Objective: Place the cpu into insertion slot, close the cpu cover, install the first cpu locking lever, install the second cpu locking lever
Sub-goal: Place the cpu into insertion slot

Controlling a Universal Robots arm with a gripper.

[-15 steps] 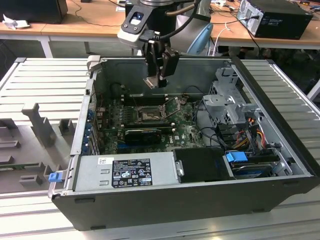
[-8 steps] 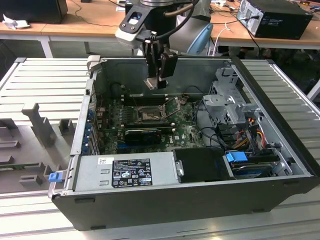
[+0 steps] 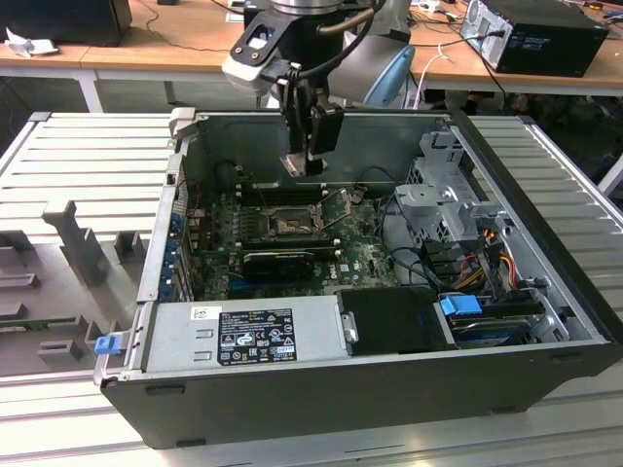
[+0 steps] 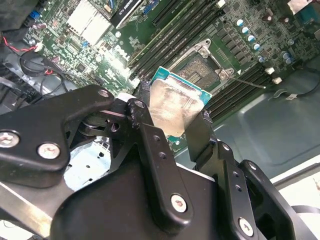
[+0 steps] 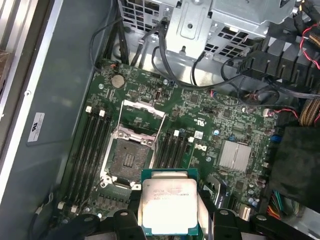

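My gripper [image 3: 303, 163] hangs inside the open computer case, shut on the cpu [image 3: 295, 163] by two opposite edges. In both wrist views the cpu [image 4: 172, 107] [image 5: 169, 205] shows its dull grey metal top with a teal rim, held level between the black fingers [image 4: 145, 125]. It is above the green motherboard and apart from it. The insertion slot [image 5: 127, 157] [image 4: 197, 64] [image 3: 290, 224] is a dark square socket with a metal rim, and it is bare. The cpu cover [image 5: 144, 109] stands swung open at the socket's right edge in the exterior view. A thin wire lever [image 4: 250, 82] lies unlatched beside the socket.
Long black memory slots [image 5: 92, 145] flank the socket on both sides. A black card [image 3: 282, 261] lies nearer the front, a grey power supply [image 3: 243, 336] at the case front, and a metal drive cage [image 3: 438, 199] with cables on the exterior view's right. Case walls [image 3: 321, 136] ring the board.
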